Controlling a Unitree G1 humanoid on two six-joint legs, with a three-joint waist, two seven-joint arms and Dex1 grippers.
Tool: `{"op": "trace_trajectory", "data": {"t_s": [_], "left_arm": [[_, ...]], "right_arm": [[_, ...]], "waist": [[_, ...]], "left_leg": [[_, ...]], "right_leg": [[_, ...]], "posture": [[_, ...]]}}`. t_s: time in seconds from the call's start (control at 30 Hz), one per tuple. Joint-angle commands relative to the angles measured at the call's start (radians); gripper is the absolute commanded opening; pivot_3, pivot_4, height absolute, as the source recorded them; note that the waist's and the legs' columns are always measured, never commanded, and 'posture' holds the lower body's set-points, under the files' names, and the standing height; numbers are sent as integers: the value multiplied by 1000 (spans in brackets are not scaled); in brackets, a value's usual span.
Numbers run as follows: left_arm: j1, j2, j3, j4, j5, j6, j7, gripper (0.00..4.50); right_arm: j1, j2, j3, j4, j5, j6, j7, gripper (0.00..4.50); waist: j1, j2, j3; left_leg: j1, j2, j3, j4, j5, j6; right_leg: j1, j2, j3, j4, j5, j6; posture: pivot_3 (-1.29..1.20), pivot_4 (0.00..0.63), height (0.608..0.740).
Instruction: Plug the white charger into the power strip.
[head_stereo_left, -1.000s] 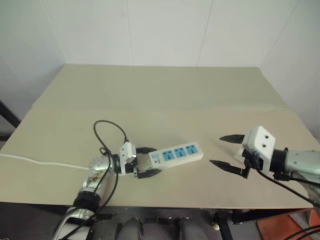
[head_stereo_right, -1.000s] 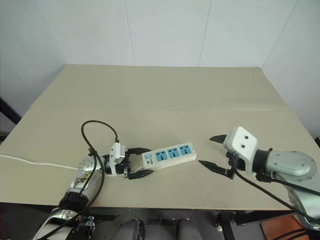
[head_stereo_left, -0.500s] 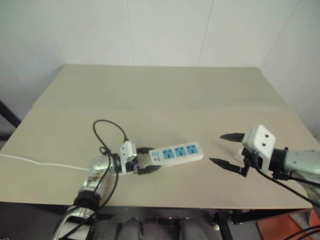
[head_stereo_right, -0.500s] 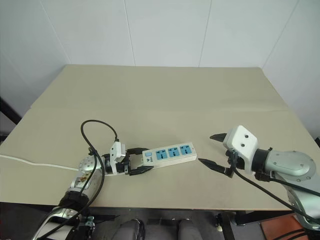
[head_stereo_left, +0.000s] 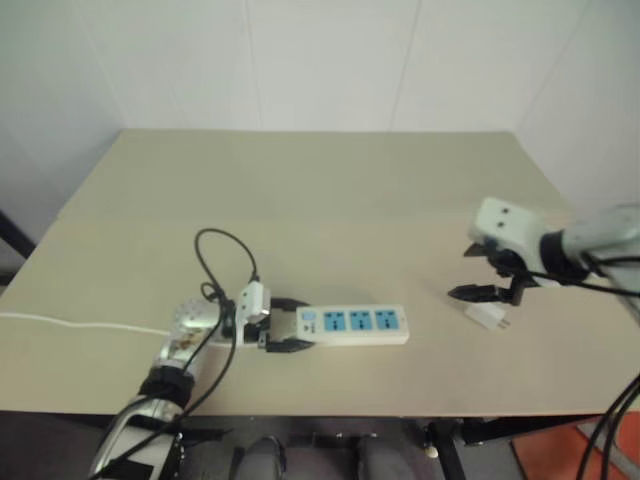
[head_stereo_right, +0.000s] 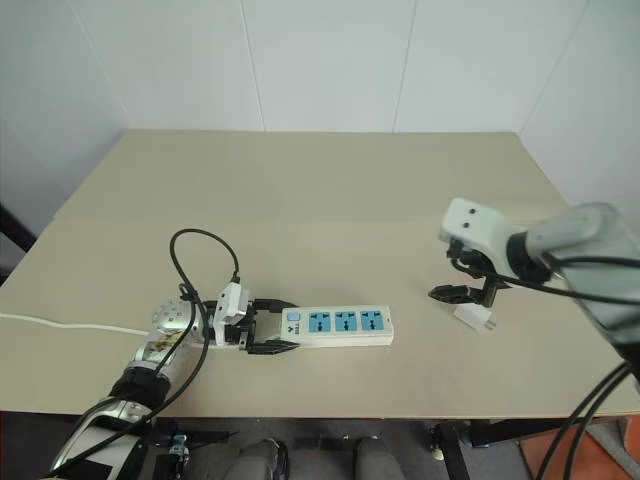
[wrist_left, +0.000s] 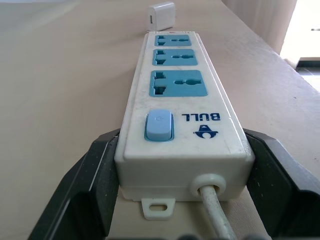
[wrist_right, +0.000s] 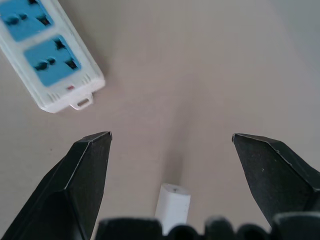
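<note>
The power strip is a long white bar with three blue sockets, lying level near the table's front edge. My left gripper is shut on its switch end, black fingers pressed against both sides where the cord leaves. The white charger lies on the table to the right of the strip, apart from it. My right gripper hangs open just above the charger, pointing down, touching nothing. In the left wrist view the charger sits beyond the strip's far end.
The strip's thin white cord runs off the table's left edge. A black cable loops up from my left arm. The beige table stretches wide behind the strip.
My left gripper has closed on the strip's switch end and swung the strip level. My right gripper has moved away and tipped downward, uncovering the charger beneath it.
</note>
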Motion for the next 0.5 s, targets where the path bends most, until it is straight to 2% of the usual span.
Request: {"op": "trace_trajectory", "data": {"t_s": [0.03,0.2,0.5], "left_arm": [[-28,11,-18,57,39,-24,-23,3251],[-45,-3,-12,90,46,-57,-2,3251],[-30,-9,-19,91,49,-62,3,3251]], "right_arm": [[-98,35,155,104,-129,37,65,4500],[-147,91,255,221,-232,36,95,4500],[-140,138,274,332,-313,15,128,4500]], "waist": [[1,0,0],[1,0,0],[3,1,0]], "left_leg": [[-1,0,0,0,0,0],[-5,-1,0,1,0,0],[-3,-1,-1,2,0,0]], "right_leg": [[-1,0,0,0,0,0],[-5,0,0,2,4,-6],[-4,0,0,4,2,-1]], "posture": [[0,150,740],[0,150,740],[0,150,740]]}}
